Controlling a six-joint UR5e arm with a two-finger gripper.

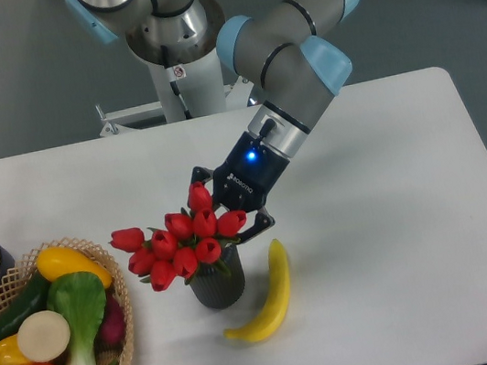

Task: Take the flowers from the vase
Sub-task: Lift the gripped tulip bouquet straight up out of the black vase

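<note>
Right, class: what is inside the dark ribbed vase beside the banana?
The vase holds the flowers, red tulip buds spreading wider than its mouth. The buds cover the mouth, so the stems and the inside cannot be seen. The gripper is right behind the bunch, its fingertips partly hidden.

The arm [282, 42] has grey metal tubes, light blue joint caps, a black pincer [234, 210] with a blue light.

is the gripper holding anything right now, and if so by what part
It cannot be told. The black two-finger gripper sits just behind the bunch of red tulip buds in the dark ribbed vase; the blooms hide its fingertips.
</note>
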